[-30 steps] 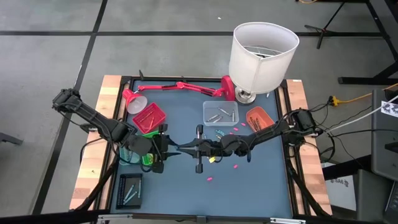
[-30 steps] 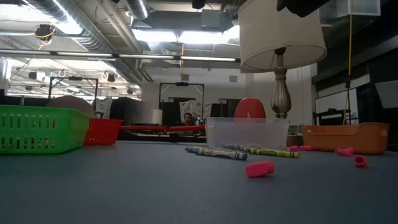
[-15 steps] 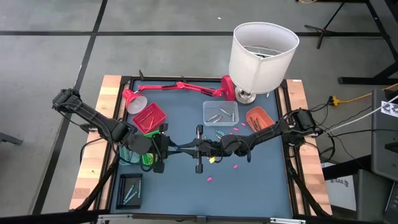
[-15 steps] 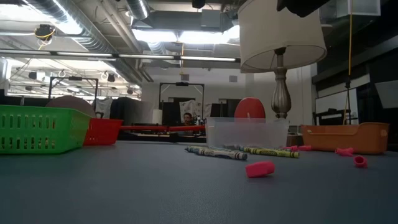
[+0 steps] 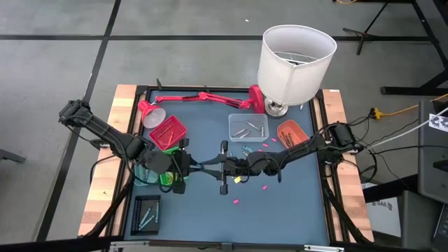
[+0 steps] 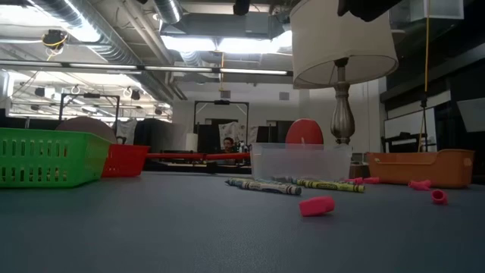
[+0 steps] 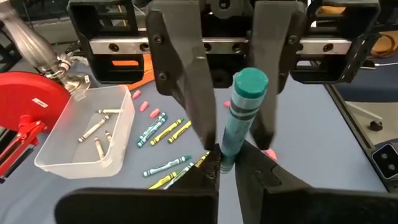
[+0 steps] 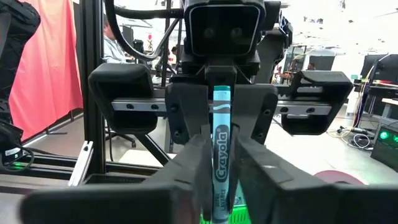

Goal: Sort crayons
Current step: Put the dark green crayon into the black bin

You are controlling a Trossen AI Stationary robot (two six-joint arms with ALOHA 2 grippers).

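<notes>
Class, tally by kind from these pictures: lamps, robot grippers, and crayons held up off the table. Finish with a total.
Lamps: 2 (white-shaded lamp, red desk lamp)
Grippers: 2 (left gripper, right gripper, meeting over mid-table)
Crayons held up: 1 (teal crayon, gripped by the left gripper)
Total: 5

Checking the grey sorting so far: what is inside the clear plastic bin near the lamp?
The clear bin holds a few short grey crayons lying loose on its floor. Its near wall hides nothing. More crayons, teal and yellow, lie outside it on the blue mat.
</notes>
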